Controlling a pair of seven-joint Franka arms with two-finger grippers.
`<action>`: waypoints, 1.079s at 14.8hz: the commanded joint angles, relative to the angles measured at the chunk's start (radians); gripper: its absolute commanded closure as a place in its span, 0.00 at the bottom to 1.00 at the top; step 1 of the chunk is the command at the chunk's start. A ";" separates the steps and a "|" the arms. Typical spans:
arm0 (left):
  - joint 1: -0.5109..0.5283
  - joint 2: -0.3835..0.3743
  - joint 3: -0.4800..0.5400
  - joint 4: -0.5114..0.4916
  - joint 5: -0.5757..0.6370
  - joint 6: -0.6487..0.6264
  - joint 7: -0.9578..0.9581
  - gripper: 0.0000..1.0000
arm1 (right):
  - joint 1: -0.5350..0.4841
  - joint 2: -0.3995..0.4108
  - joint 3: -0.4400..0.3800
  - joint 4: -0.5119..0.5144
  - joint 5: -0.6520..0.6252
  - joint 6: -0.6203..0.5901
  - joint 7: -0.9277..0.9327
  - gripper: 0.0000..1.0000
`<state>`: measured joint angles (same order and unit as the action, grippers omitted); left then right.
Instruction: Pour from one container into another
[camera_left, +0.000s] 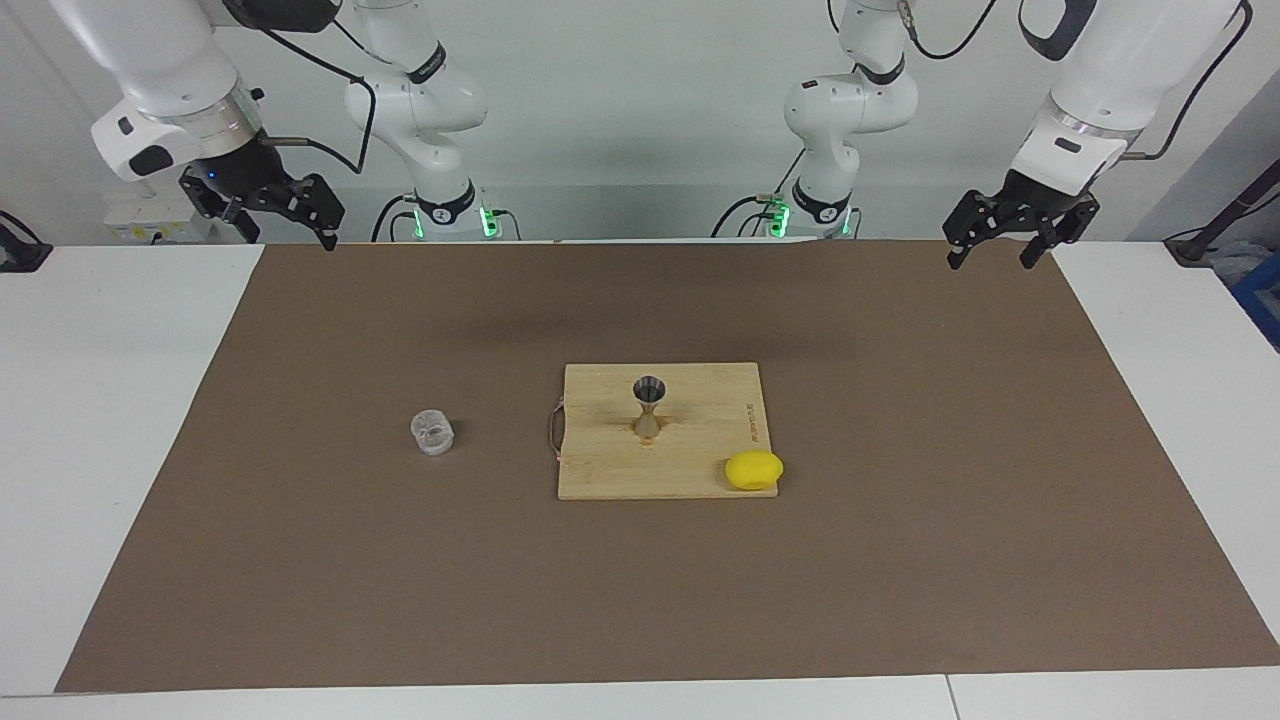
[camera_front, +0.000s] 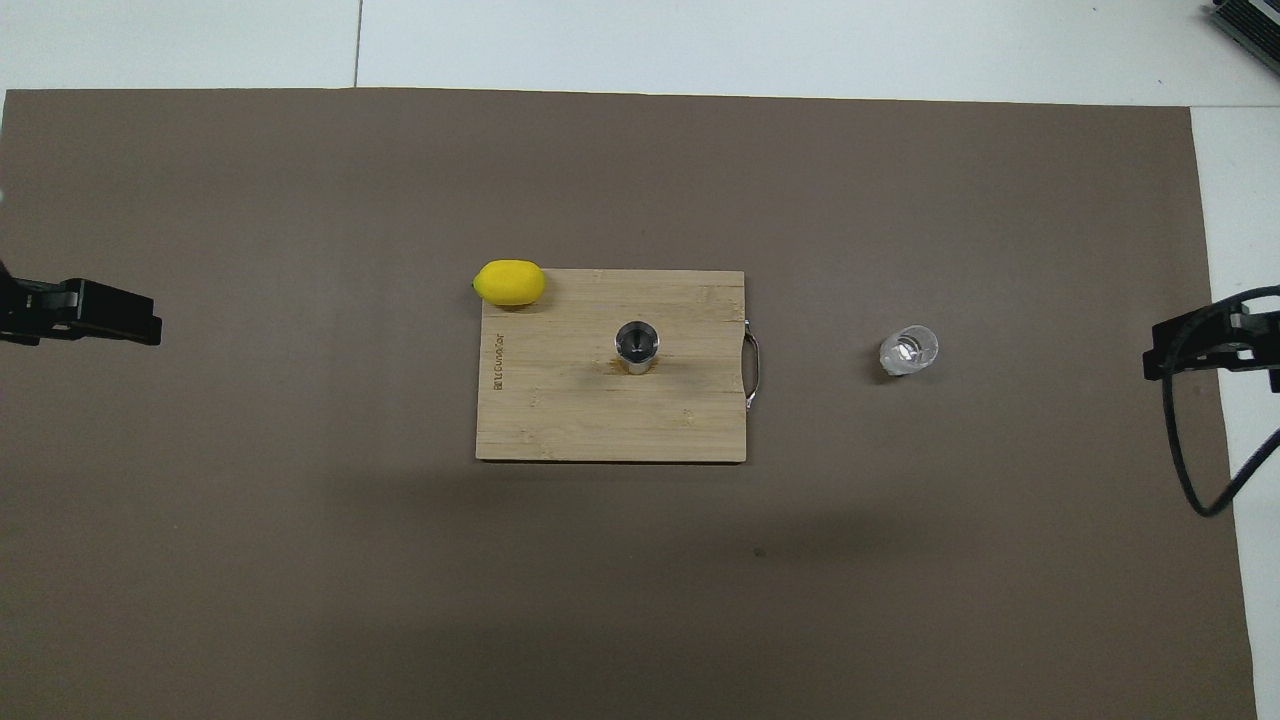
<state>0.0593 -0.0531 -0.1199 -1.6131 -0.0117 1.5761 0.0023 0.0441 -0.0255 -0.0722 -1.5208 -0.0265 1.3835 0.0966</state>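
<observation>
The clear glass cup (camera_left: 433, 433) stands upright on the brown mat, toward the right arm's end; it also shows in the overhead view (camera_front: 909, 350). The silvery metal jigger (camera_left: 649, 405) stands upright near the middle of a wooden cutting board (camera_left: 600, 475); it is seen from above in the overhead view (camera_front: 637, 345). My left gripper (camera_left: 992, 258) is open and empty, raised over the mat's edge at the left arm's end (camera_front: 140, 322). My right gripper (camera_left: 290, 225) is open and empty, raised over the mat's edge at the right arm's end (camera_front: 1160, 355). The left arm waits; the right arm moves slowly.
A yellow lemon (camera_left: 754, 470) lies at the board's corner farther from the robots, toward the left arm's end (camera_front: 510, 282). The board (camera_front: 560, 420) has a metal handle on the side facing the glass cup. The brown mat (camera_left: 900, 580) covers most of the white table.
</observation>
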 joint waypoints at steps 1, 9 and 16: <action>0.000 -0.013 0.000 -0.007 0.022 -0.011 -0.008 0.00 | -0.030 -0.030 0.028 -0.012 0.003 -0.014 -0.001 0.00; 0.004 -0.014 -0.001 -0.008 0.022 -0.010 -0.005 0.00 | -0.007 -0.056 0.020 -0.059 -0.039 0.040 0.012 0.00; 0.004 -0.013 -0.001 -0.008 0.022 -0.010 -0.005 0.00 | -0.007 -0.056 0.018 -0.059 -0.030 0.045 0.012 0.00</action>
<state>0.0605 -0.0531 -0.1187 -1.6131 -0.0064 1.5760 0.0023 0.0360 -0.0555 -0.0573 -1.5470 -0.0433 1.4034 0.0966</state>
